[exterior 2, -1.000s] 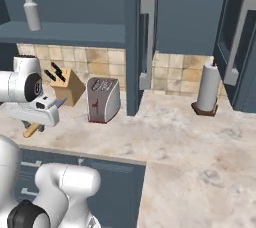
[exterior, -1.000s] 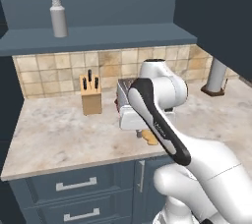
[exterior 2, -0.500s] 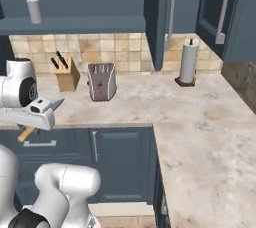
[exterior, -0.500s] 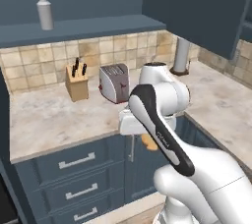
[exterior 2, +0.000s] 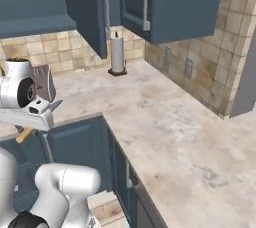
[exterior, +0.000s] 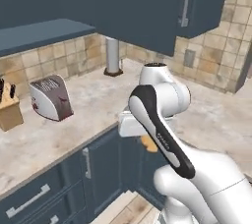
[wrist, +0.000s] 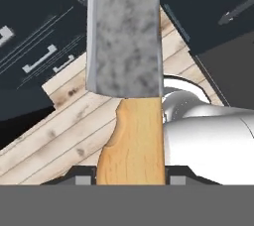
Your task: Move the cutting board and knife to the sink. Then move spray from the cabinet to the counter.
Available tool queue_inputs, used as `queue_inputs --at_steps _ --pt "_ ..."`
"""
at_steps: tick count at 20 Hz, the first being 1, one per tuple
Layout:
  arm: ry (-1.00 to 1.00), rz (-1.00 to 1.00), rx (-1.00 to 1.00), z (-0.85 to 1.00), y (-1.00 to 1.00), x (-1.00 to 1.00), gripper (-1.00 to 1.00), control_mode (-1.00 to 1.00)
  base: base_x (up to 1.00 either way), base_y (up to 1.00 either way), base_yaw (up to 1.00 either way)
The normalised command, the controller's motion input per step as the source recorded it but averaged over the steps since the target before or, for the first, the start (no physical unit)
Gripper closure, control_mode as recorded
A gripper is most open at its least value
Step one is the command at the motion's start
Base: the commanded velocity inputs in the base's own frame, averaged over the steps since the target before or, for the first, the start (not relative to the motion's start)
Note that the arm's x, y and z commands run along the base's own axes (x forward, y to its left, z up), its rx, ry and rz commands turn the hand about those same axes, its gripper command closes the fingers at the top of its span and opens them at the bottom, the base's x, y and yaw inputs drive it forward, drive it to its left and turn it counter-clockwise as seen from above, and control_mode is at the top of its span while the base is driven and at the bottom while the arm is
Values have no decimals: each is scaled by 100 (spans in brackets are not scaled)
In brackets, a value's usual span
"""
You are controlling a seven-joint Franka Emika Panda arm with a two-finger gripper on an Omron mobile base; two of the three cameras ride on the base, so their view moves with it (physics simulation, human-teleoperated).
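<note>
While the gripper [wrist: 130, 179] is clamped on the knife [wrist: 126, 71] by its handle, carried over the floor beside the counter [exterior 2: 165, 127], the next move is finding the sink

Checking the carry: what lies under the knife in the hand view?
Under the knife: wooden floor planks and dark drawer fronts. The blade and handle cover whatever lies directly beneath them.
</note>
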Motion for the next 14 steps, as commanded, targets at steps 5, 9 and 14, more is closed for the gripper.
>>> queue_inputs --at_steps 5,9,14 --pt "0 0 0 0 0 0 100 100 0 -41 -76" --pt "0 0 0 0 0 0 100 100 -3 -66 -64" --pt "0 0 0 0 0 0 100 100 -52 -63 -53"
